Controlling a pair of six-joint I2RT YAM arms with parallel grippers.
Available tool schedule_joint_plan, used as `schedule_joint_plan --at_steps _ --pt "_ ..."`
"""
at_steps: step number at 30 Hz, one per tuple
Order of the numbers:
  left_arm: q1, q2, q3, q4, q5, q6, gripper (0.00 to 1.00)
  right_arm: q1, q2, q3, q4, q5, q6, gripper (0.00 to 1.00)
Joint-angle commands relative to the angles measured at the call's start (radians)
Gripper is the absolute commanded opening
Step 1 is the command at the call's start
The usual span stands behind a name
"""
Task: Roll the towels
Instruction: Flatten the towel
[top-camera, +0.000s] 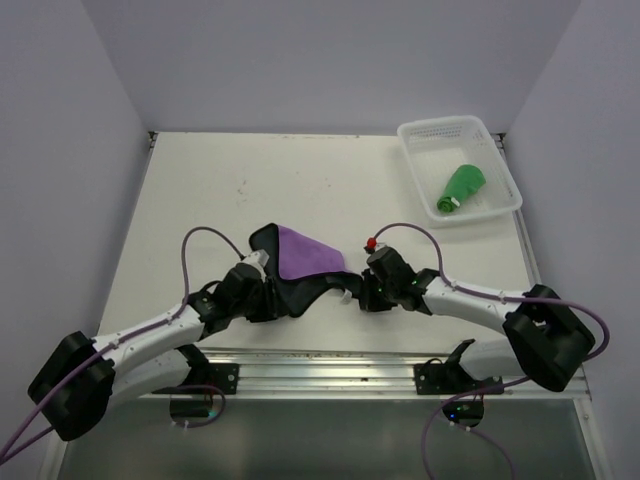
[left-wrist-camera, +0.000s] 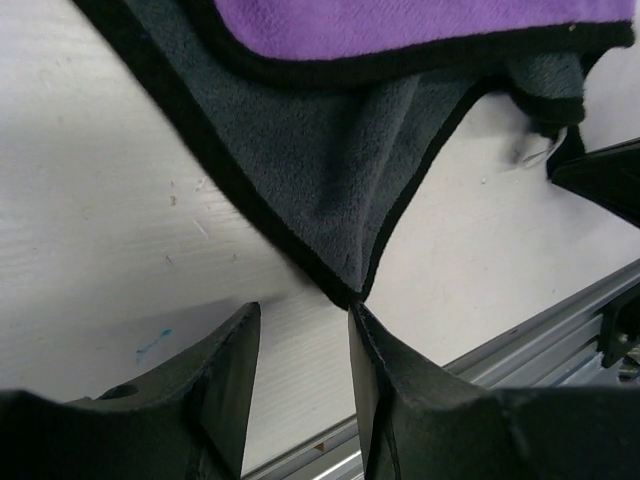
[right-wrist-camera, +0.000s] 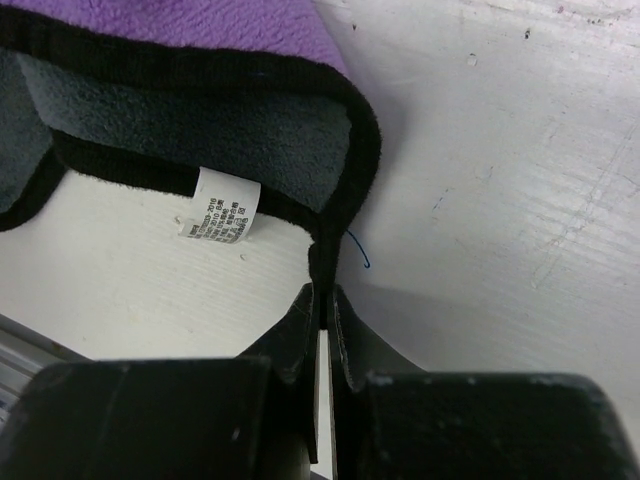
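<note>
Right fingers (right-wrist-camera: 322, 300) tight on purple towel (right-wrist-camera: 200, 25) hem, left fingers (left-wrist-camera: 302, 318) apart; green towel (top-camera: 462, 187) only overhead.

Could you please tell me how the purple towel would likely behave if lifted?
The purple towel will probably flop and sag, since it already lies folded over itself. It seems light: the right claw pinches only its edge. Its fleecy surface should resist slipping.

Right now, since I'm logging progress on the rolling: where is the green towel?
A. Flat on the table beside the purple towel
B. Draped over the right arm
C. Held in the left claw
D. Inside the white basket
D: the green towel lies bundled inside the basket at the far right, well apart from the purple towel.
</note>
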Motion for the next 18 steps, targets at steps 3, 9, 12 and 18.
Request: schedule_joint_plan --at_steps 3,9,12,18 --pt "-0.086 0.096 0.000 0.106 -0.107 -0.072 0.46 -0.002 -0.063 0.005 -0.043 -0.007 -0.036 0.00" --pt "-0.135 0.167 0.000 0.211 -0.155 -0.109 0.47 -0.001 -0.069 -0.029 -0.029 -0.034 -0.030 0.00" --pt "-0.144 0.208 0.002 0.248 -0.152 -0.125 0.47 -0.001 -0.074 -0.035 -0.030 -0.033 -0.032 0.00" --pt "-0.170 0.263 -0.003 0.244 -0.175 -0.159 0.39 -0.002 -0.086 -0.034 -0.038 -0.034 -0.033 0.00"
